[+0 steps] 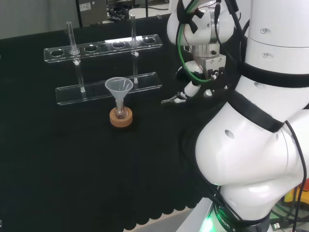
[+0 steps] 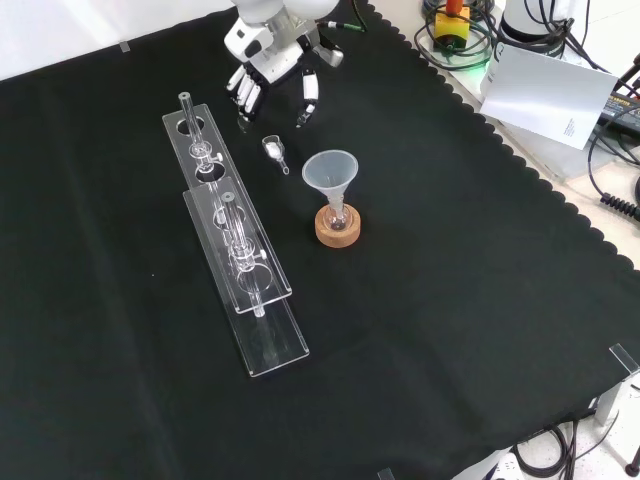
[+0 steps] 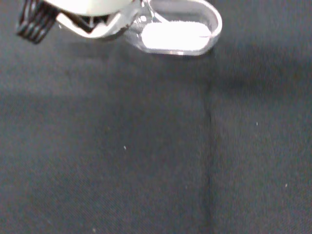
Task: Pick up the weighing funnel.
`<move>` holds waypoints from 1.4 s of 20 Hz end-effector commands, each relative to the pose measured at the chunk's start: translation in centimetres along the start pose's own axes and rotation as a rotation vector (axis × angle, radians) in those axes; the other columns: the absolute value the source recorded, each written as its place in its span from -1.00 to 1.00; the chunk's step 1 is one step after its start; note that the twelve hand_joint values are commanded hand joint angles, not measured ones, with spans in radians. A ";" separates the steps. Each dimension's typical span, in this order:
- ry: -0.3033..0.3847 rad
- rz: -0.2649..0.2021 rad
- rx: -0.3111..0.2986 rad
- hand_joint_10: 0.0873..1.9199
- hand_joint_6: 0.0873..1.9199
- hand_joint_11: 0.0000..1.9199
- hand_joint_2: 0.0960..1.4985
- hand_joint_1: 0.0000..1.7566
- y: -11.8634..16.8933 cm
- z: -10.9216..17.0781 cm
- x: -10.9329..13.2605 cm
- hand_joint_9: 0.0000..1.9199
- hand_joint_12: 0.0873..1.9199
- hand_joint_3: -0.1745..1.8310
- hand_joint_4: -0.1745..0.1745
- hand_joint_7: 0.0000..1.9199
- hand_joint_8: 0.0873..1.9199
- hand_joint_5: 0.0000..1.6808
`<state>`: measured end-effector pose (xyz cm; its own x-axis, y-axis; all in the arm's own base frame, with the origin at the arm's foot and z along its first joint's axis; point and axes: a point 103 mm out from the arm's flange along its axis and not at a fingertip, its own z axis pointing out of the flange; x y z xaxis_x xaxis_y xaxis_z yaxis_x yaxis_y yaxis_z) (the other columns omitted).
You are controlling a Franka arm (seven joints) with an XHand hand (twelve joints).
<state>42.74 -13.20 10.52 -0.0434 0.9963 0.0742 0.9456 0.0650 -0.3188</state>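
We see the weighing funnel point(image 2: 274, 150) lying on the black cloth point(image 2: 450, 300), between the clear rack point(image 2: 235, 250) and the funnel point(image 2: 330, 172). The hand point(image 2: 272, 70) hangs near it with relaxed fingers point(image 2: 310, 98) and holds nothing.

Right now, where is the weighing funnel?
In the front view the weighing funnel lies on the cloth just below the hand, up-left of the funnel, right of the rack.
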 end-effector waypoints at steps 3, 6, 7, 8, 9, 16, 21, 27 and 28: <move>-0.040 -0.012 0.017 -0.49 -0.94 -0.74 -0.31 0.06 1.0 1.8 -0.5 -0.39 0.38 -0.20 -0.23 -0.52 -0.35 -0.33; -0.046 -0.014 0.008 -0.49 -0.94 -0.75 -0.31 0.06 1.1 1.9 -0.5 -0.39 0.38 -0.20 -0.23 -0.52 -0.35 -0.34; -0.049 -0.015 0.004 -0.49 -0.94 -0.75 -0.31 0.06 1.1 1.9 -0.6 -0.39 0.38 -0.20 -0.23 -0.52 -0.35 -0.34; -0.059 -0.013 -0.001 -0.49 -0.93 -0.75 -0.31 0.06 1.1 1.9 -0.4 -0.39 0.38 -0.20 -0.23 -0.52 -0.34 -0.34; -0.068 -0.009 -0.007 -0.49 -0.93 -0.75 -0.31 0.06 1.2 1.9 -0.3 -0.39 0.38 -0.20 -0.23 -0.52 -0.34 -0.33; -0.030 -0.120 0.013 -0.48 -0.90 -0.75 -0.31 0.07 1.4 2.2 -0.7 -0.37 0.38 -0.19 -0.19 -0.49 -0.33 -0.28; -0.088 -0.077 0.000 -0.50 -0.48 -0.75 -0.32 0.08 1.5 2.3 -1.4 -0.34 0.38 -0.18 -0.13 -0.43 -0.35 -0.32; -0.136 -0.039 -0.006 -0.50 -0.33 -0.76 -0.32 0.08 1.9 2.9 0.1 -0.32 0.38 -0.17 -0.09 -0.40 -0.35 -0.32; -0.132 -0.036 -0.013 -0.50 -0.32 -0.76 -0.32 0.08 1.9 2.9 0.2 -0.32 0.39 -0.17 -0.09 -0.40 -0.35 -0.32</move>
<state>43.41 -13.85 7.84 -0.1855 0.9824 0.0239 0.9314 0.1835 -0.3145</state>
